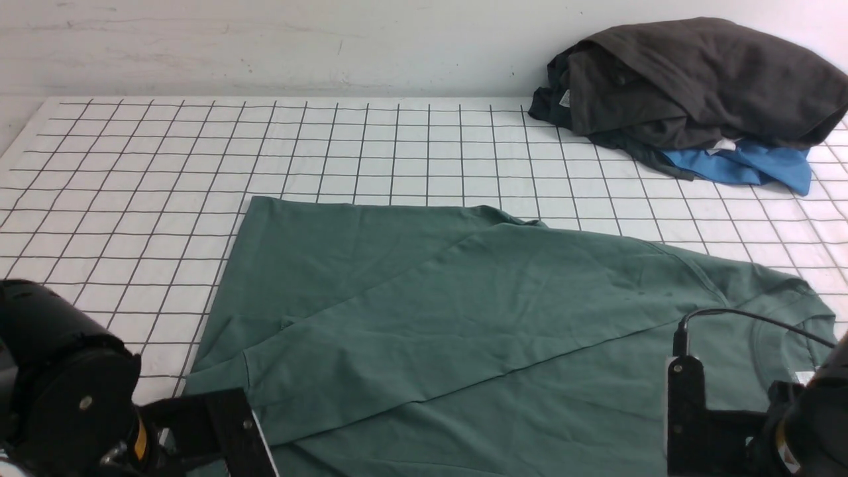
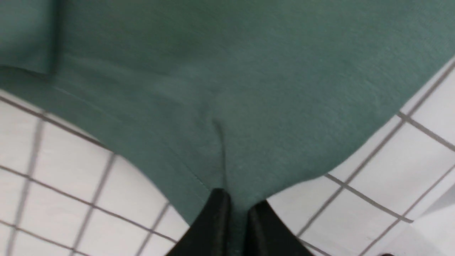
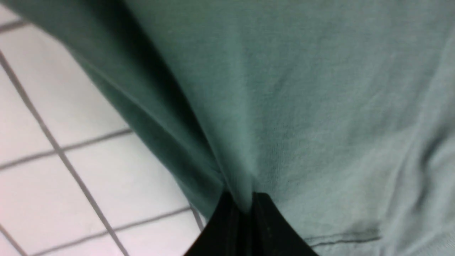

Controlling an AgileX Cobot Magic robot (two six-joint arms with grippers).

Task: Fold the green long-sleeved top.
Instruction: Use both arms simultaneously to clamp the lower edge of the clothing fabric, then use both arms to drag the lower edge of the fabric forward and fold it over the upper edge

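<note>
I see a bright, evenly lit front view with only soft shadows along the folds of the green long-sleeved top (image 1: 464, 298), but both wrist views come through soft and smeared, the gridded table cover (image 2: 53, 199) blurring most near the frame edges.

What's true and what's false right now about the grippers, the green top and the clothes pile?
1. The left gripper is shut on the green top. True.
2. The right gripper hangs open above the fabric. False: it is shut on the green top.
3. A sleeve lies folded diagonally across the top's body. True.
4. The dark garments are piled far left. False: far right.
5. The blue garment lies on top of them. False: it pokes out underneath.
</note>
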